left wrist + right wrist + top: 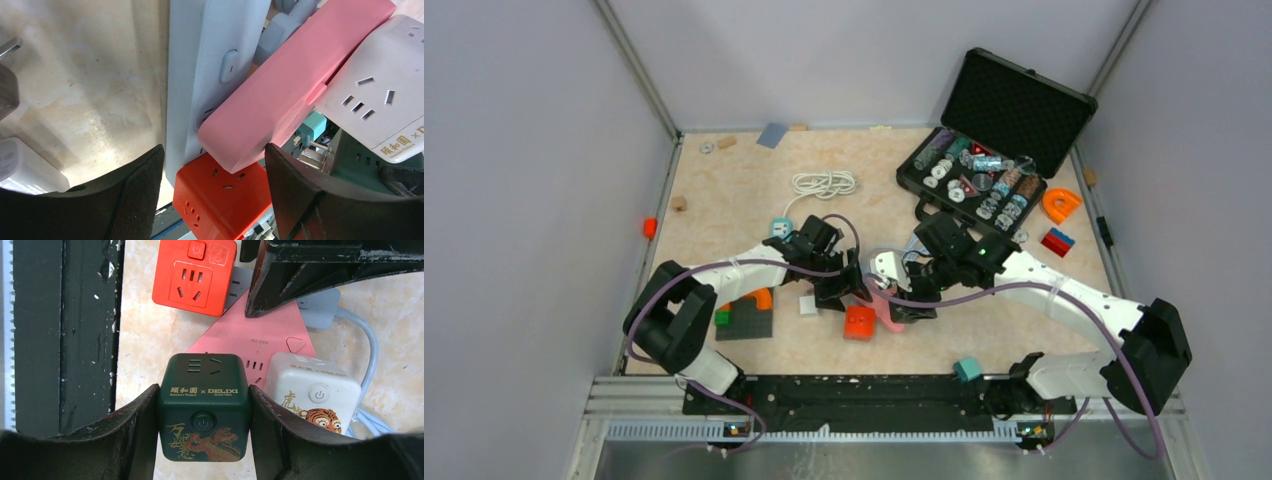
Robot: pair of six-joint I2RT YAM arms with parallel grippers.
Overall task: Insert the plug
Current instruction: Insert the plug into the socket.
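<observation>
Right wrist view, right end effector (202, 440): clenched on the dark green cube plug (202, 390). My fingers (135, 425) press its left and right faces, and its switch face is turned to the camera.
Plug position: I hold it off the worktop (140, 340), over the near end of the pink power strip (260, 347) and just beside the white tiger cube (312, 390).
Prongs (312, 156): the left wrist view shows bare metal blades at the cube's edge, close to the pink strip. I cannot tell which socket they face.
Left end effector (214, 165): released, jaws spread. They straddle the end of the pale power strip (200, 60) and the pink one lying slantwise across it. Whether either pad touches, I cannot tell.
Orange cube (220, 200): sits under the pink strip's end, between my left fingers in that view.
Grey plug (320, 305): lies at the pink strip's far side, its cable curving off to the right.
Arms, top external: both reach inward and meet over the strips at mid-worktop.
Grey baseplate (746, 320): lies flat, left of the strips, beside my left arm.
Coiled white cable (824, 183): lies beyond the strips, well apart from them.
Black case (1009, 130): sits at the far right corner with its lid up and small parts in its compartments.
</observation>
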